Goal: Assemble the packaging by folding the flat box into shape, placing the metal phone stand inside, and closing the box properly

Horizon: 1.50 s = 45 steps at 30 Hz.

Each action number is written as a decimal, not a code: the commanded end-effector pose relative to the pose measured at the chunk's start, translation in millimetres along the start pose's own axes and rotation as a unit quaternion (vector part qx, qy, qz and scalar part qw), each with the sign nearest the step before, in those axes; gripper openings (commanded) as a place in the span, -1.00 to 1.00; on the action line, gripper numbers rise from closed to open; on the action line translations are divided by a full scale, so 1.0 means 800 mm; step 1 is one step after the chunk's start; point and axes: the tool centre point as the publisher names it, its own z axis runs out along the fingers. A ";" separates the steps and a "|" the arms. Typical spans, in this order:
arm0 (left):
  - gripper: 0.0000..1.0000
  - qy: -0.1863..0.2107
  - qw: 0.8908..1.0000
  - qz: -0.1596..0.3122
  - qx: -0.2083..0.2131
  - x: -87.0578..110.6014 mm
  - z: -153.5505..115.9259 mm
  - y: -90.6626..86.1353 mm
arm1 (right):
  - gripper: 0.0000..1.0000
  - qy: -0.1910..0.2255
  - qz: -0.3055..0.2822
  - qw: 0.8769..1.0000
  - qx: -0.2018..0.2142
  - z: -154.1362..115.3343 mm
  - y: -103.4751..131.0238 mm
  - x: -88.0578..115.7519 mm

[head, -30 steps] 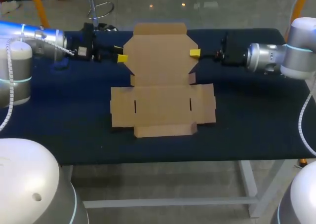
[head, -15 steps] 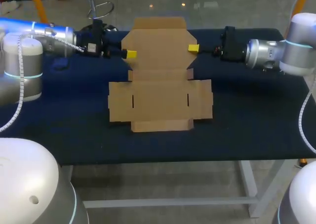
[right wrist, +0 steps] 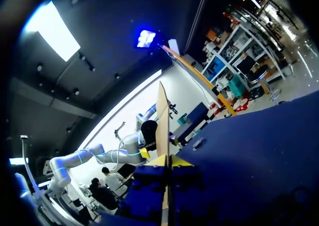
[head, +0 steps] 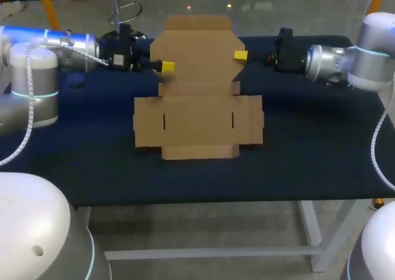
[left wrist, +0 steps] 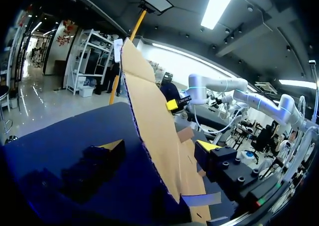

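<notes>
Lying in the middle of the dark blue tabletop (head: pixel 308 144), the flat brown cardboard box blank (head: pixel 197 123) has its base, side wings and near flap down on the surface. Its far lid panel (head: pixel 196 52) is tilted up toward the tabletop's far edge.

The right fingers (right wrist: pixel 155 161) are pinched onto the lid panel's right side edge, and the card runs edge-on between their yellow tips. The left fingers (left wrist: pixel 113 146) straddle the panel's left side edge but stand apart. The one on the underside is clear of the card, so on that side the panel is only flanked, not gripped. The left arm (head: pixel 68 45) comes in along the far left edge and the right arm (head: pixel 333 64) along the far right.

The blank looks light and thin. It is probably stiff within each panel but ready to hinge at its scored creases and to bow if lifted from one side only. The side edges of the lid panel seem the soundest hold, with both sides raised evenly. The small tabs and corners look likely to crumple, and smooth card could slip from a shallow pinch.
</notes>
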 end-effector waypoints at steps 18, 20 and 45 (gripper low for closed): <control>-0.20 0.012 1.000 0.010 -0.003 -0.006 0.016 -0.010 | -1.00 0.019 -0.010 1.000 0.005 0.012 0.011 0.001; -0.25 0.013 1.000 0.010 -0.003 -0.006 0.017 -0.010 | -1.00 0.020 -0.012 1.000 0.005 0.012 0.011 0.002; -0.95 0.018 1.000 0.010 0.004 -0.014 0.018 -0.008 | -1.00 0.032 -0.021 0.999 0.002 0.017 0.012 0.010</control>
